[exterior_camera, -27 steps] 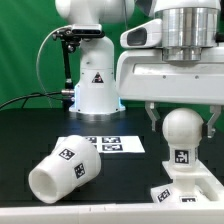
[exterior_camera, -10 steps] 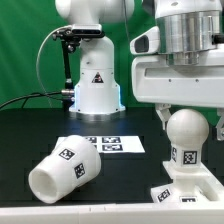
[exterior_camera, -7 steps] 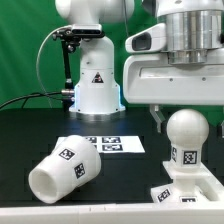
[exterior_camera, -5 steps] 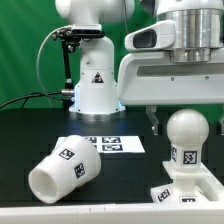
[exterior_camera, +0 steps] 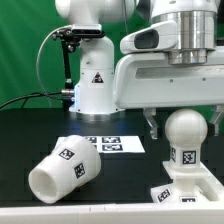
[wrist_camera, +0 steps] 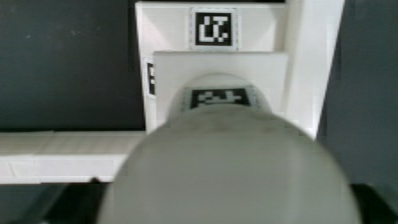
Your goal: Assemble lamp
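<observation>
The round-headed bulb (exterior_camera: pixel 188 130) stands upright in the blocky square base (exterior_camera: pixel 190 190) at the exterior view's lower right. My gripper (exterior_camera: pixel 184 125) hangs over it, open, with one finger on each side of the bulb's head and a gap showing at the finger on the exterior view's left. The tapered shade (exterior_camera: pixel 62 168) lies on its side on the black table at the lower left, far from the gripper. In the wrist view the bulb (wrist_camera: pixel 222 160) fills the middle between my dark fingers, with the tagged base (wrist_camera: pixel 214 40) beyond it.
The marker board (exterior_camera: pixel 112 144) lies flat on the table between the shade and the base. The white robot pedestal (exterior_camera: pixel 92 88) with a triangle sticker stands behind it. A green backdrop closes the back.
My hand has turned about its vertical axis above the bulb, now showing its wide side. The bulb, base and shade have stayed in place over the last second.
</observation>
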{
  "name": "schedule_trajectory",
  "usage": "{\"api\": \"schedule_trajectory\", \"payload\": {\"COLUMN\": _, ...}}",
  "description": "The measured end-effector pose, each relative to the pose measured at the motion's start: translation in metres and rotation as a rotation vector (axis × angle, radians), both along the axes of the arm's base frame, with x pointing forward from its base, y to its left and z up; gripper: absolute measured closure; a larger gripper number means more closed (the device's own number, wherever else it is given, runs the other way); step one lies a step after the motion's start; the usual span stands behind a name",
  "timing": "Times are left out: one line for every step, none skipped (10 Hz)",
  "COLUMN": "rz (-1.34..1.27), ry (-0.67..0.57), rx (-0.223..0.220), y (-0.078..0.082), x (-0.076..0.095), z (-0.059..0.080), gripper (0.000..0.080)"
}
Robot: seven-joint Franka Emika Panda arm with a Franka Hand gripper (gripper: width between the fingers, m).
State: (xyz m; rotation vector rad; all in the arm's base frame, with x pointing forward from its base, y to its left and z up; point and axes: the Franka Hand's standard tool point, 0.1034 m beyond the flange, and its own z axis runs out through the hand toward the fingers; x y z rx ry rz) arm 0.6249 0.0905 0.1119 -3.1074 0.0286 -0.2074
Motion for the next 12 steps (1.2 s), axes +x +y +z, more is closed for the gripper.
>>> {"api": "schedule_trajectory", "payload": {"rz": -0.063, "ry": 0.001, "rx": 0.009, "y": 0.0000, "x": 0.0000, "z": 0.0000, "gripper": 0.0226}}
{"api": "schedule_trajectory", "payload": {"rz": -0.151, "ry": 0.003, "rx": 0.021, "y": -0.0005, "x": 0.0002, "z": 0.0001, "gripper": 0.0225}}
{"api": "schedule_trajectory", "payload": {"rz": -0.234, "ry": 0.005, "rx": 0.030, "y": -0.0015, "x": 0.0004, "z": 0.0003, "gripper": 0.0225}}
{"api": "schedule_trajectory", "payload": {"rz": -0.395, "ry": 0.014, "rx": 0.040, "y": -0.0006, "x": -0.0010, "z": -0.0003, "gripper": 0.0225}}
{"api": "schedule_trajectory", "payload": {"rz": -0.575, "ry": 0.035, "rx": 0.046, "y": 0.0018, "x": -0.0035, "z": -0.0012, "gripper": 0.0225}}
{"api": "schedule_trajectory", "payload": {"rz": -0.732, "ry": 0.060, "rx": 0.052, "y": 0.0019, "x": -0.0025, "z": -0.0012, "gripper": 0.0225}}
{"api": "schedule_trajectory", "payload": {"rz": -0.849, "ry": 0.090, "rx": 0.058, "y": -0.0002, "x": 0.0000, "z": -0.0008, "gripper": 0.0224}}
{"api": "schedule_trajectory", "payload": {"rz": -1.006, "ry": 0.115, "rx": 0.076, "y": 0.0002, "x": 0.0004, "z": -0.0005, "gripper": 0.0224}}
{"api": "schedule_trajectory", "payload": {"rz": -1.161, "ry": 0.127, "rx": 0.099, "y": 0.0009, "x": -0.0003, "z": -0.0013, "gripper": 0.0223}}
{"api": "schedule_trajectory", "payload": {"rz": -1.366, "ry": 0.146, "rx": 0.145, "y": 0.0002, "x": -0.0005, "z": -0.0021, "gripper": 0.0223}}
{"api": "schedule_trajectory", "payload": {"rz": -1.408, "ry": 0.151, "rx": 0.148, "y": 0.0013, "x": -0.0013, "z": -0.0027, "gripper": 0.0223}}
{"api": "schedule_trajectory", "payload": {"rz": -1.468, "ry": 0.154, "rx": 0.155, "y": 0.0023, "x": -0.0014, "z": -0.0028, "gripper": 0.0223}}
